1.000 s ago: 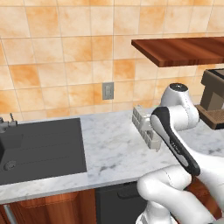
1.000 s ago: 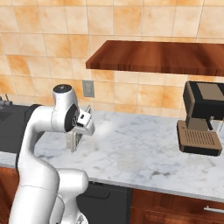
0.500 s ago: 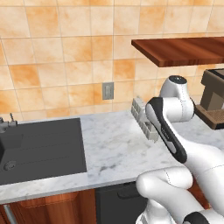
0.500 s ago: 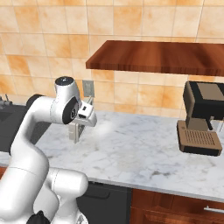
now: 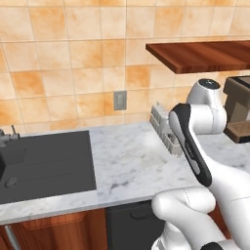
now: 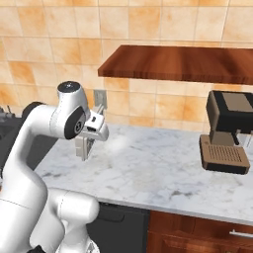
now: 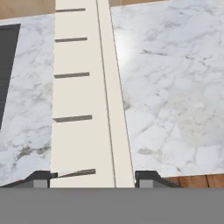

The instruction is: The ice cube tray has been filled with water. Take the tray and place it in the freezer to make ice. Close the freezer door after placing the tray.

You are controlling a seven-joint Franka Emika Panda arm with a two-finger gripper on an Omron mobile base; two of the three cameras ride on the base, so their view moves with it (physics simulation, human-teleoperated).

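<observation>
My gripper (image 7: 93, 178) is shut on the ice cube tray (image 7: 87, 100), a long pale ribbed strip running away from the fingertips (image 7: 41, 177) in the hand view. In the left base view the tray (image 5: 163, 128) stands on edge above the marble counter (image 5: 127, 161), just left of my forearm. From the right base view the tray (image 6: 83, 147) hangs down below the gripper (image 6: 89, 138), off the counter surface. The freezer and the freezer door are out of view.
A dark sink (image 5: 44, 166) is set into the counter at the left. A coffee machine (image 6: 225, 133) stands at the right under a wooden shelf (image 6: 178, 62). A wall outlet (image 5: 119, 100) sits on the tiled backsplash.
The arm has straightened upward and turned a little, carrying the held tray slightly higher above the counter. The grip has stayed the same.
</observation>
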